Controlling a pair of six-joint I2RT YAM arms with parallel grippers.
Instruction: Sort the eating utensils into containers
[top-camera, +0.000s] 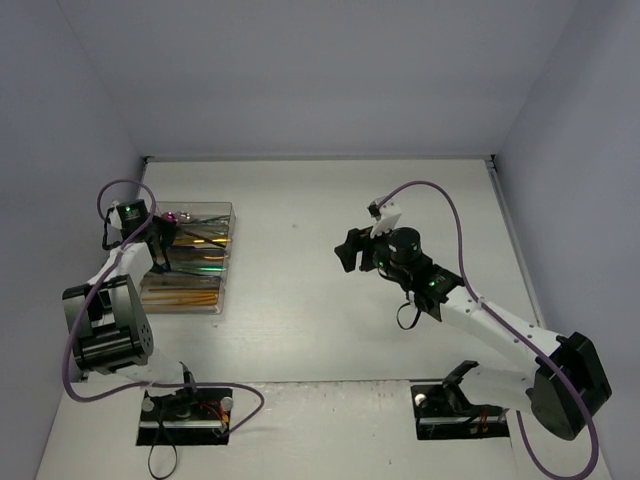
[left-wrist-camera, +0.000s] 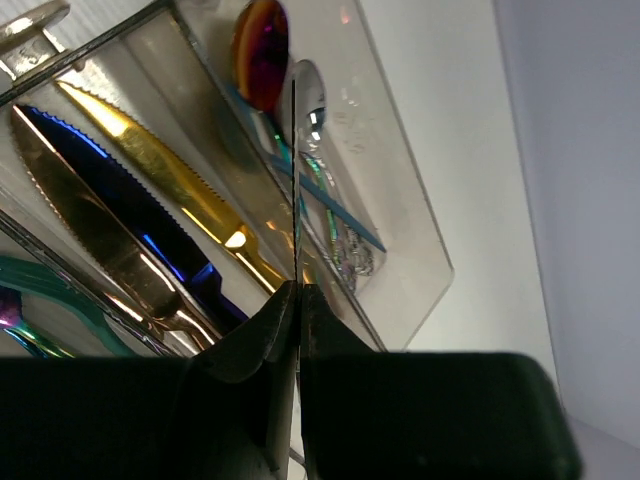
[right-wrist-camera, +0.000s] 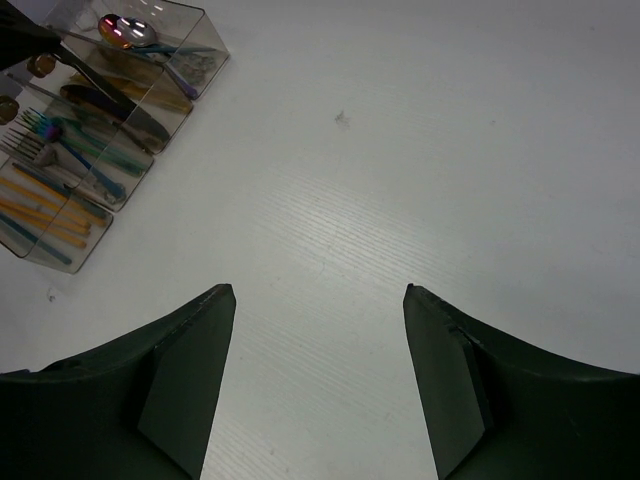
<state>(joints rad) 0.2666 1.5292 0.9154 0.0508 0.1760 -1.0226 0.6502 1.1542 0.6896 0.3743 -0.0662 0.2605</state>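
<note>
Where the white surface nears its left wall, the clear four-compartment tray holds sorted utensils. The right gripper hangs released over mid-surface, well apart from the tray. The left gripper, above the tray, is clenched on a thin dark knife seen edge-on.

White worktop, lightly laden.
A clear divided tray lies at its left side; black mounting plates sit along the near edge.
</note>
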